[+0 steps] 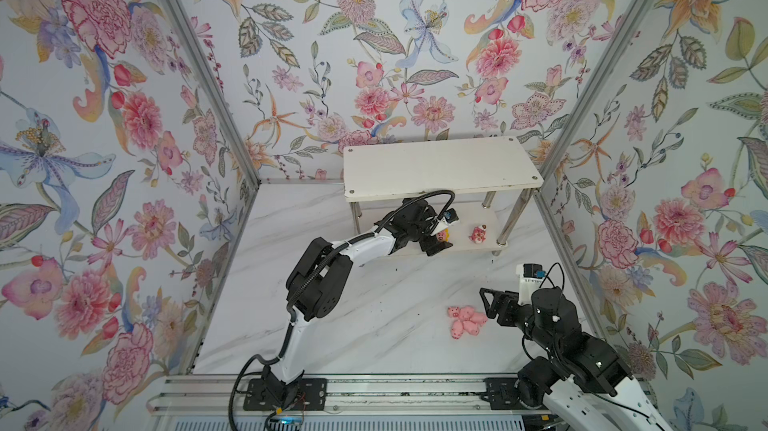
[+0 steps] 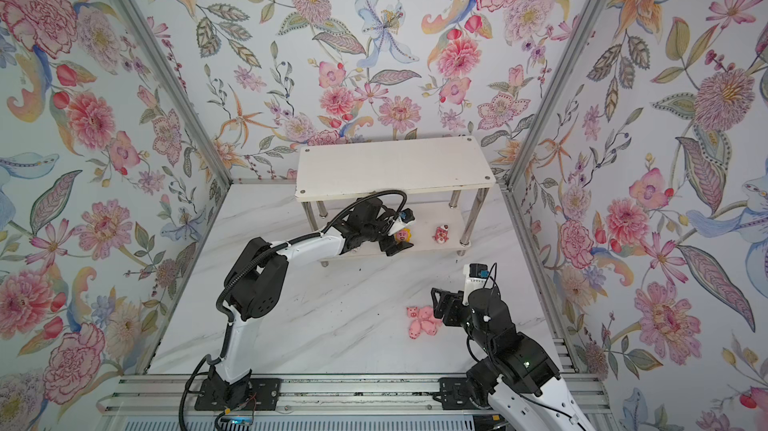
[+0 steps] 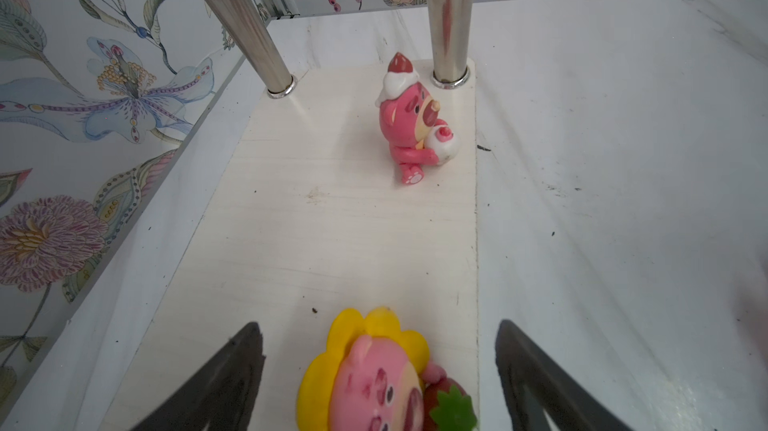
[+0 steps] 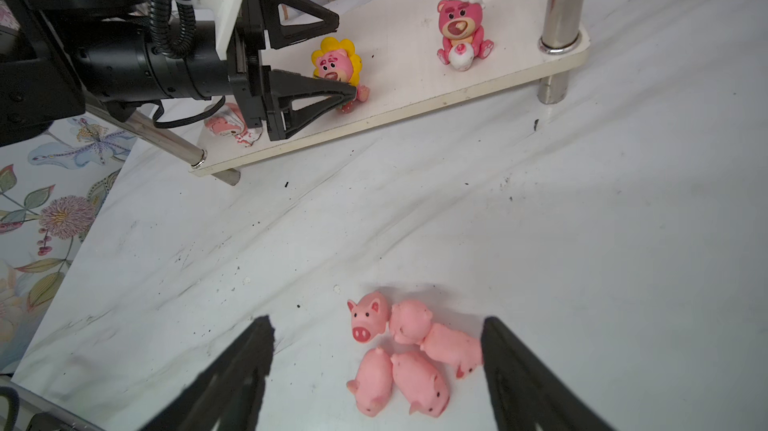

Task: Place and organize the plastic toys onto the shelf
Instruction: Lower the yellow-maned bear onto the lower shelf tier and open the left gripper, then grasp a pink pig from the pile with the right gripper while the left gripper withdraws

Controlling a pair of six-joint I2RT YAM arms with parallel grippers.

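The shelf's [image 1: 440, 167] lower board [image 3: 332, 221] carries the bear [image 4: 461, 29] and the sunflower toy [image 4: 334, 61], flanked by the released left hand [image 3: 379, 325].

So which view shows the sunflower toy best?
Right wrist: the sunflower toy stands on the shelf, face clear, only its base covered. Left wrist shows it close but cut off by the frame edge. In both top views it is tiny.
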